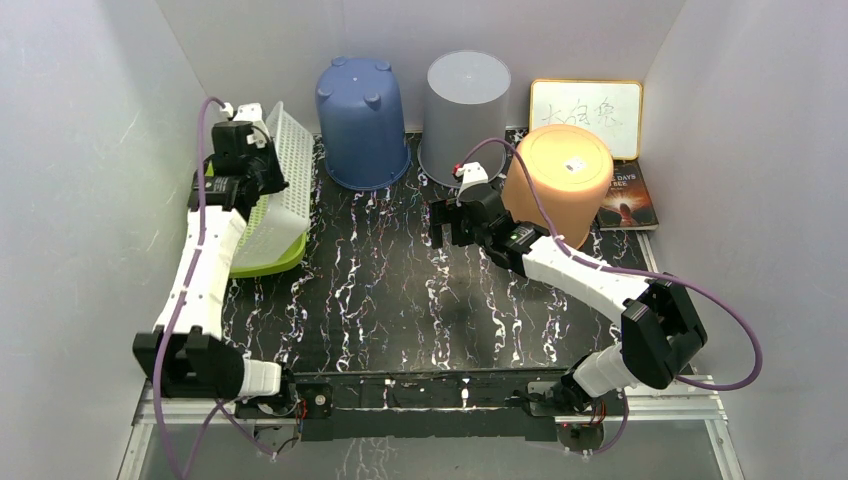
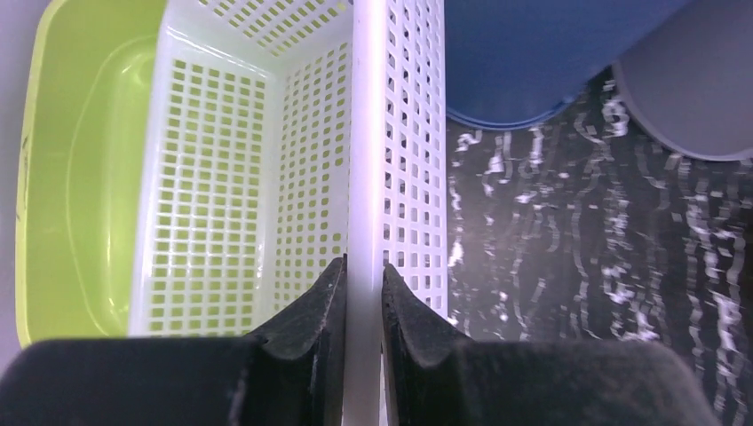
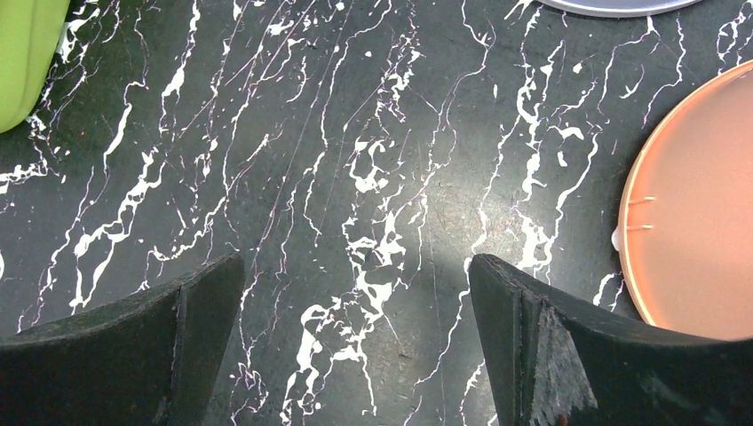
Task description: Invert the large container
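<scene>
The white perforated basket (image 1: 288,170) stands tilted on its side at the left of the table, leaning in a green basin (image 1: 272,258). My left gripper (image 1: 268,172) is shut on the basket's rim. In the left wrist view the rim (image 2: 368,133) runs straight between my closed fingers, with the gripper (image 2: 364,271) pinching it, the basket's inside (image 2: 213,177) to the left and the green basin (image 2: 71,160) behind it. My right gripper (image 1: 441,226) is open and empty, well above the black marbled table (image 3: 355,133) in mid-table, with the gripper (image 3: 355,262) around bare surface.
An upside-down blue bucket (image 1: 360,120) and a grey one (image 1: 467,115) stand at the back. An upside-down orange bucket (image 1: 558,180) stands right beside my right wrist, and shows in the right wrist view (image 3: 701,213). A whiteboard (image 1: 585,115) and a book (image 1: 628,195) lie at the back right. White walls enclose the sides.
</scene>
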`<control>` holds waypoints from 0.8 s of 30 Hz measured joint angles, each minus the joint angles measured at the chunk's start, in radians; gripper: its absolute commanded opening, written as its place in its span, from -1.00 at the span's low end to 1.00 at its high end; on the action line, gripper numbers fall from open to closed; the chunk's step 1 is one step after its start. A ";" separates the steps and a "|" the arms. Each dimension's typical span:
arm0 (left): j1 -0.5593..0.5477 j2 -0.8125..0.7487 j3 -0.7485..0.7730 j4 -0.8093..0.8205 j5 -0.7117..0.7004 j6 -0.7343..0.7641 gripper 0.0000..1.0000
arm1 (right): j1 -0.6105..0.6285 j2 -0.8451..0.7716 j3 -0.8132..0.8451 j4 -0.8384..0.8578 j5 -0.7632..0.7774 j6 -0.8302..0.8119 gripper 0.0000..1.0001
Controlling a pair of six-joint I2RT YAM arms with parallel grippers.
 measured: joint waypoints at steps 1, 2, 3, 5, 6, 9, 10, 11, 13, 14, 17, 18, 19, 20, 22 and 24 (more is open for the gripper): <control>0.000 -0.029 0.009 -0.016 0.014 -0.007 -1.00 | 0.000 0.000 0.000 0.000 0.000 -0.001 0.95; -0.002 -0.055 0.018 -0.034 0.029 -0.011 -1.00 | -0.001 0.000 0.002 -0.001 0.000 -0.002 0.95; -0.005 -0.080 0.028 -0.054 0.039 -0.012 -1.00 | -0.001 0.000 0.004 -0.004 0.000 -0.004 0.95; -0.008 -0.118 0.053 -0.091 0.048 -0.012 -1.00 | -0.001 0.000 0.012 -0.011 -0.001 -0.012 0.95; -0.007 -0.140 0.070 -0.116 0.047 -0.011 -1.00 | -0.001 0.000 0.019 -0.016 -0.001 -0.018 0.95; -0.007 -0.196 0.100 -0.153 0.058 -0.014 -1.00 | -0.001 -0.006 0.035 -0.020 -0.005 -0.030 0.95; -0.006 -0.218 0.109 -0.166 0.072 -0.021 -1.00 | -0.001 -0.015 0.038 -0.026 -0.006 -0.033 0.95; -0.006 -0.232 0.117 -0.176 0.083 -0.026 -1.00 | -0.001 -0.023 0.039 -0.029 -0.006 -0.035 0.95; -0.005 -0.267 0.132 -0.195 0.124 -0.050 -1.00 | -0.003 -0.046 0.047 -0.042 -0.003 -0.042 0.95; -0.005 -0.282 0.138 -0.198 0.150 -0.064 -1.00 | -0.006 -0.055 0.056 -0.049 -0.003 -0.044 0.95; -0.006 -0.324 0.138 -0.188 0.251 -0.119 -1.00 | -0.022 -0.066 0.097 -0.065 -0.007 -0.045 0.95; -0.006 -0.343 0.122 -0.167 0.304 -0.150 -1.00 | -0.030 -0.068 0.113 -0.067 -0.010 -0.045 0.96; -0.006 -0.359 0.105 -0.149 0.339 -0.173 -1.00 | -0.039 -0.068 0.127 -0.068 -0.014 -0.045 0.96; -0.006 -0.381 0.074 -0.119 0.389 -0.202 -1.00 | -0.047 -0.068 0.138 -0.068 -0.016 -0.045 0.96; -0.006 -0.419 0.007 -0.068 0.475 -0.261 -1.00 | -0.066 -0.068 0.160 -0.072 -0.020 -0.045 0.96; -0.007 -0.445 -0.050 -0.029 0.537 -0.316 -1.00 | -0.087 -0.069 0.177 -0.077 -0.024 -0.043 0.96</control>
